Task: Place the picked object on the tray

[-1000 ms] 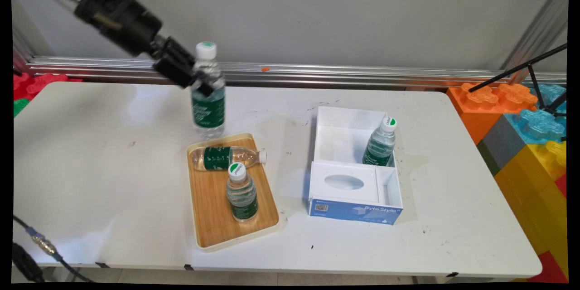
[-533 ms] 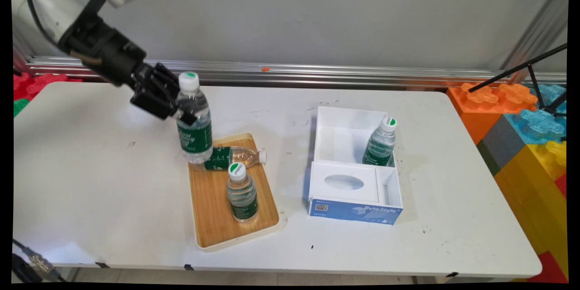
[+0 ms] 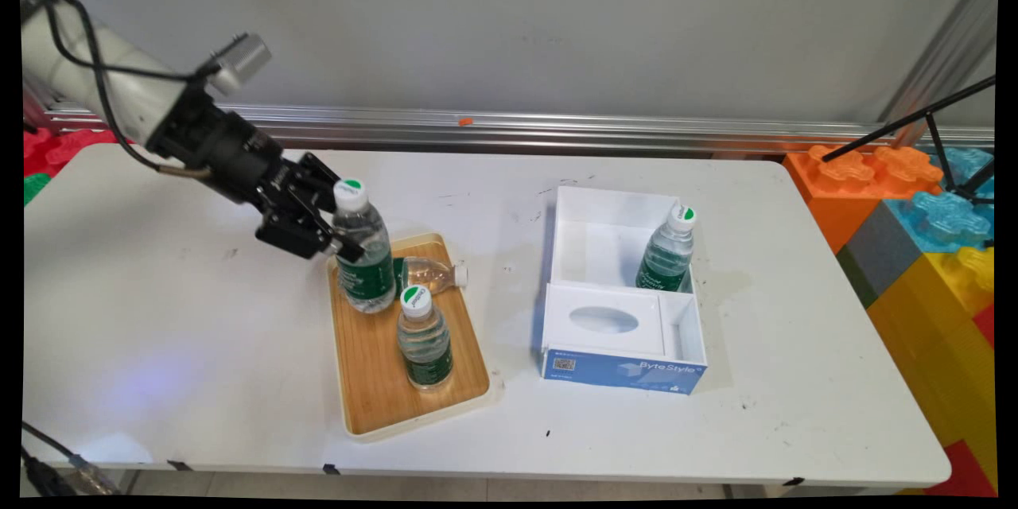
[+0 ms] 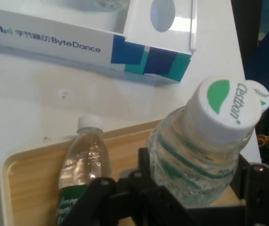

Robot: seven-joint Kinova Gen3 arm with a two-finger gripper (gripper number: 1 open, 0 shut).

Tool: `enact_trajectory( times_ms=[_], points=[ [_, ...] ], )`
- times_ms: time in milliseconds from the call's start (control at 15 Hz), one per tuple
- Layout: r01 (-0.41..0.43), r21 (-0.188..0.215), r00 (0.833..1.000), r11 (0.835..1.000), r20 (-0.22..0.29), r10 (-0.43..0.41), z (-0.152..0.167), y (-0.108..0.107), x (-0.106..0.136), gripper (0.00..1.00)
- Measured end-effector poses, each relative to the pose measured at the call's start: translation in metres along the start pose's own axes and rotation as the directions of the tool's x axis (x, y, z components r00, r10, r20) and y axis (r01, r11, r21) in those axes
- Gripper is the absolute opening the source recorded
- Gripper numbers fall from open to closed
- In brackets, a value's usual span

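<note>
Tray (image 3: pixel 374 394) sits on the table (image 3: pixel 159 318), left of centre. Over the tray's far left corner hangs a bottle (image 3: pixel 363 250), gripper (image 3: pixel 334 242) clamped on it from the left. Just behind and right of it a second bottle (image 3: pixel 429 273) lies on its side along the tray's far edge, cap to the right. A third bottle (image 3: pixel 424 338) stands upright mid-tray, in front of both. Right of the tray, apart from it, is an open box (image 3: pixel 624 370); a fourth bottle (image 3: pixel 668 249) stands in its far compartment at the right wall. Blocks (image 3: pixel 915 238) are stacked past the table's right end.
</note>
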Motion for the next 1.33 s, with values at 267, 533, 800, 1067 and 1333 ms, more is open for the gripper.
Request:
enact_trajectory(
  times_ms=[267,533,800,1067,1333],
  points=[
    [-0.028,-0.014,0.999,1.000,-0.015,0.028,0.018,-0.003,-0.012,0.00],
    [-0.057,-0.014,0.998,0.998,-0.034,0.057,0.039,-0.010,-0.023,0.00],
    [-0.079,-0.017,0.996,0.997,-0.048,0.078,0.059,-0.016,-0.034,0.00],
    [-0.093,-0.015,0.994,0.996,-0.056,0.092,0.072,-0.021,-0.039,0.00],
    [-0.102,-0.017,0.993,0.995,-0.060,0.101,0.080,-0.025,-0.045,0.00]
  ],
)
